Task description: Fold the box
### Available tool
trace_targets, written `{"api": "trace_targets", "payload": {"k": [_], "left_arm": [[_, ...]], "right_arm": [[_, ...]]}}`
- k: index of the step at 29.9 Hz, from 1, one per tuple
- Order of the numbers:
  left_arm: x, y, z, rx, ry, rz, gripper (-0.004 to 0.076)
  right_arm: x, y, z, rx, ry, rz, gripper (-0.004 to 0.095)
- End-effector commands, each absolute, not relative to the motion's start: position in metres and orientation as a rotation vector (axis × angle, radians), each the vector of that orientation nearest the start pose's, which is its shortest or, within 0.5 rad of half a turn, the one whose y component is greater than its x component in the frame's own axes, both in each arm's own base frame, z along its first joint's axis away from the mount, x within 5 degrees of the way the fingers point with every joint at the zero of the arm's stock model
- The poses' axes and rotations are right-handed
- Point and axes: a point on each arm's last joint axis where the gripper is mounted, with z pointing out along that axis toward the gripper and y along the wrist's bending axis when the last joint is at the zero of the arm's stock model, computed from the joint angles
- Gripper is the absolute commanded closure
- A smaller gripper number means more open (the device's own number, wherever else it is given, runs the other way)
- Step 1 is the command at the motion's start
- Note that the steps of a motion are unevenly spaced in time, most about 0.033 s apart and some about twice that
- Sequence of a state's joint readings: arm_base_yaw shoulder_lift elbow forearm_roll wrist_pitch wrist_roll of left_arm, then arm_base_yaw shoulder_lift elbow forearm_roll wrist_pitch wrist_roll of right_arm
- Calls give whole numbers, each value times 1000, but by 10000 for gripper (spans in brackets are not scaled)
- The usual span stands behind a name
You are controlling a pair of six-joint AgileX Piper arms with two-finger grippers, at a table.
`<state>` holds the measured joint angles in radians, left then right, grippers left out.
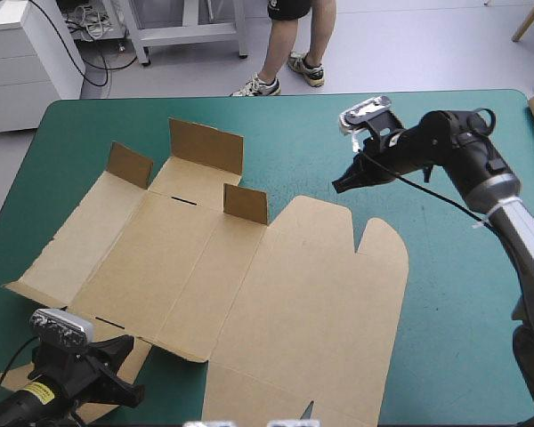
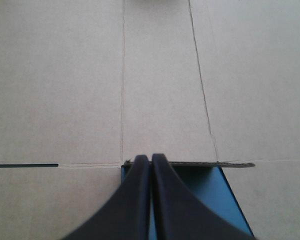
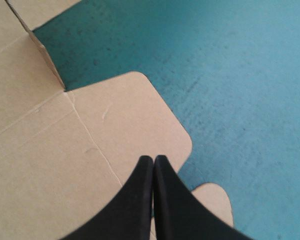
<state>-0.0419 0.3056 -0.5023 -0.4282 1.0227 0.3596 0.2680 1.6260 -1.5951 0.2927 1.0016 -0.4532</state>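
The brown box [image 1: 249, 285] lies as a cut sheet, mostly flat, across the table's middle and left. Three small flaps stand up along its far side: [image 1: 129, 164], [image 1: 206, 145], [image 1: 246, 204]. My left gripper [image 1: 125, 356] is at the box's near left edge, shut with nothing in it. In the left wrist view its tips [image 2: 151, 158] hover over a notch in the box [image 2: 160, 75], where the cover shows. My right gripper [image 1: 338, 186] hovers shut and empty by the far right part. Under it [image 3: 153, 160] is a rounded tab of the box [image 3: 125, 120].
Bare teal-green cover [image 1: 454, 294] stretches to the right of the box and along the far edge. A strip of brown board [image 1: 4, 378] shows at the table's near left corner beside my left arm.
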Motion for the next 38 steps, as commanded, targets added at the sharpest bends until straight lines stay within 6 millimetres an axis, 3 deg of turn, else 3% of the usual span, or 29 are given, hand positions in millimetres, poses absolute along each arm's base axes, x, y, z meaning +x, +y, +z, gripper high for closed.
{"api": "trace_targets", "payload": {"k": [1,6,14,24,27,34,38], "left_arm": [[44,-35,293,337,2141,-391,731],[44,-35,293,337,2141,-391,731],[44,-35,293,337,2141,-391,731],[44,-35,293,338,2142,-389,731],[44,-35,293,338,2142,-389,731],[45,-35,293,338,2142,-387,731],[45,-35,293,338,2142,-387,731]], "right_arm": [[340,137,400,-823,2216,305,927],[350,169,402,-934,2191,302,928],[354,198,392,-1081,2152,311,928],[355,208,383,-1165,2131,303,914],[354,208,383,-1166,2137,303,787],[351,207,381,-1146,2198,330,258],[350,207,378,-1161,2221,344,158]]}}
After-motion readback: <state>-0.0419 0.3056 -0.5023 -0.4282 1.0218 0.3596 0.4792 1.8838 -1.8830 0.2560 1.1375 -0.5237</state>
